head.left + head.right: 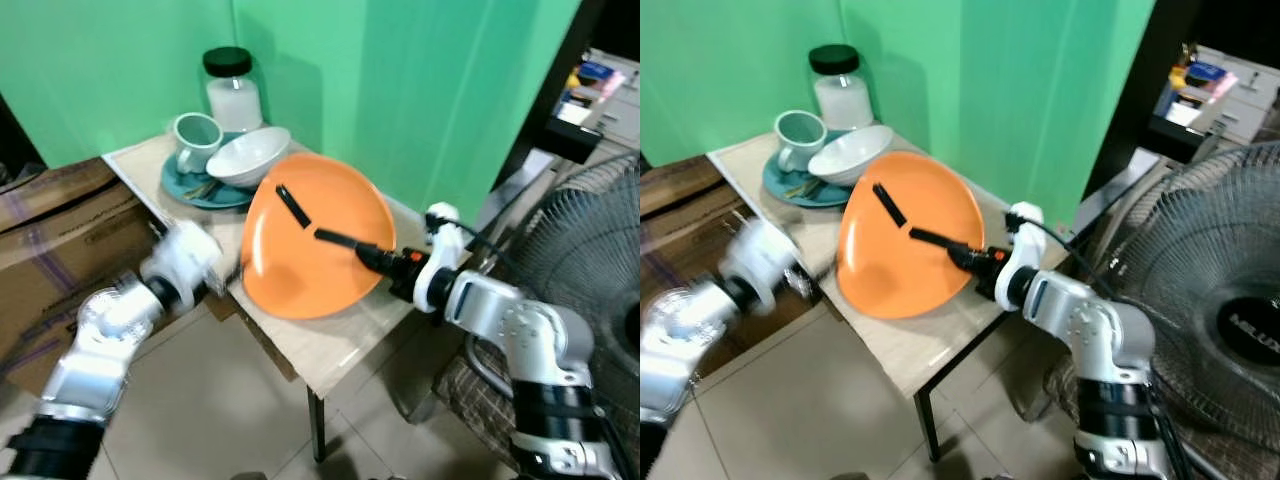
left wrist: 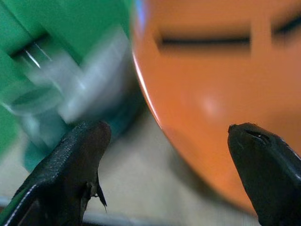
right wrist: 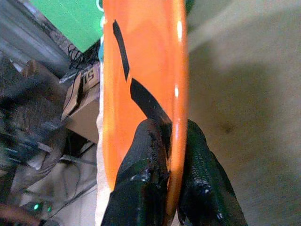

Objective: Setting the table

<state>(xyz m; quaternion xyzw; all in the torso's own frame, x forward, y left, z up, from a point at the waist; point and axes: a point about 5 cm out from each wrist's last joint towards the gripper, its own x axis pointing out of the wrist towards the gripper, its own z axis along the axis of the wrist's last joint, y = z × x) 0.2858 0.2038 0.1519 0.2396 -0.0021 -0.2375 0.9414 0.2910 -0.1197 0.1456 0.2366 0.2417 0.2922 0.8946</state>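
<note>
Above the near half of the small table (image 1: 330, 350), the orange plate (image 1: 310, 240) is held tilted, its face turned toward the robot and its lower rim close to the tabletop; contact cannot be confirmed. The right gripper (image 3: 171, 141) pinches the plate's right-hand rim, one finger on the face and one behind, so the plate extends leftward from this gripper across the table. The left gripper (image 2: 164, 155) stands just off the plate's left rim with its fingers spread and nothing between them. The right arm carries the load. Behind the plate, close by, the teal saucer (image 1: 190, 190) bears a cup (image 1: 196, 138) and white bowl (image 1: 248, 155); a jar (image 1: 232, 90) stands behind them.
</note>
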